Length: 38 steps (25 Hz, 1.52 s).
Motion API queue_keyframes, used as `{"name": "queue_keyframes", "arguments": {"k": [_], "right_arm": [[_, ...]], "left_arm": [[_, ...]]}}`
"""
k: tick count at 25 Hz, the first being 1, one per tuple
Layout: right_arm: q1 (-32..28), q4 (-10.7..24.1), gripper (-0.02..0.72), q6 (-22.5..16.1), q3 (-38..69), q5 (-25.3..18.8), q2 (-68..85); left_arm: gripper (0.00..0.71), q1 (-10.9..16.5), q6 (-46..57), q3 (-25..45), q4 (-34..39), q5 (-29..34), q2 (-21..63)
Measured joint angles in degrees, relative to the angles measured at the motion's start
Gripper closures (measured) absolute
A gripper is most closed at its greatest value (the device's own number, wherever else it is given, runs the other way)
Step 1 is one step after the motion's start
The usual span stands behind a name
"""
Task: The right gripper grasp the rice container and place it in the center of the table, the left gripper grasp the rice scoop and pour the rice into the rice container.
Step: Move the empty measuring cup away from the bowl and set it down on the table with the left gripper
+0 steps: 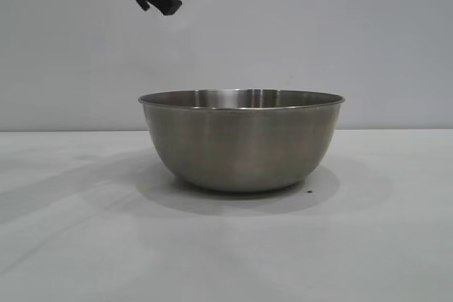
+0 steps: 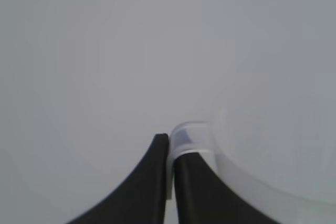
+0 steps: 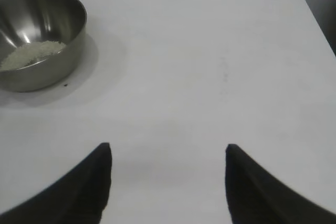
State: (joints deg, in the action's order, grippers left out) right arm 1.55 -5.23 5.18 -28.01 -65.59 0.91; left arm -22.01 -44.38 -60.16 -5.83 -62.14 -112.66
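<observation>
Rice scoop [image 2: 273, 145] mostly cut off, handle pinched in closed left gripper [image 2: 169, 182]; rice [image 3: 32, 55] sitting inside rice container [image 1: 241, 143]; right gripper [image 3: 168, 182] hovering half-open, holding nothing.
</observation>
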Motion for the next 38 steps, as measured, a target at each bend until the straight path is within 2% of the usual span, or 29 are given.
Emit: {"name": "queue_keyframes", "arguments": {"k": [6,10,13,20,26,29,38], "right_arm": [[0.0,0.0,0.304,0.0,0.0,0.0,0.0],[0.0,0.0,0.304,0.0,0.0,0.0,0.0],[0.0,0.0,0.304,0.0,0.0,0.0,0.0],[0.0,0.0,0.304,0.0,0.0,0.0,0.0],[0.0,0.0,0.304,0.0,0.0,0.0,0.0],[0.0,0.0,0.304,0.0,0.0,0.0,0.0],[0.0,0.0,0.304,0.0,0.0,0.0,0.0]], "left_arm": [[0.710,4.6,12.5,0.0,-9.0,2.3,0.0],[0.710,7.9,21.9,2.2,-9.5,3.9,0.0],[0.710,9.2,26.4,5.4,-6.8,5.0,0.0],[0.710,9.2,29.8,13.2,-5.3,4.6,0.0],[0.710,9.2,33.7,19.9,-5.3,-2.1,-1.4],[0.710,9.2,36.6,22.7,-5.1,-2.8,-4.0],[0.710,9.2,39.9,23.8,-3.0,-3.0,-8.8]]}}
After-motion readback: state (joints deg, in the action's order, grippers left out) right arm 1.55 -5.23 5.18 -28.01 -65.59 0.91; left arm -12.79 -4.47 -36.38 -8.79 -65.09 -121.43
